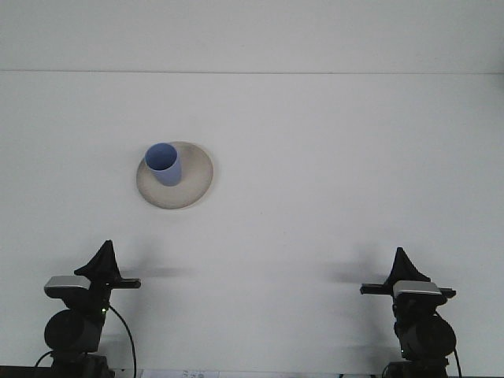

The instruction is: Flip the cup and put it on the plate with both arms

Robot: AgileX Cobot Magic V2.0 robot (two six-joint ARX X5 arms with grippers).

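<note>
Your wide white table fills nearly the whole front view, running back to a faint line where it meets the pale wall. Take the round beige ceramic plate as your landmark: it lies left of the table's middle, flat on the surface. The light blue cylindrical cup stands upright on that plate, mouth up, set toward the plate's far left part (its rim overlaps the plate's far edge in this view).

Well nearer to you than the plate, and a little left of it, your left gripper sits low at the table's near edge, black and pointed above a grey block on its arm. Your right gripper is far to the right of the plate, also at the near edge, well apart from the cup. You cannot tell from this angle whether either pair of jaws is parted or closed; neither touches the cup or the plate.
</note>
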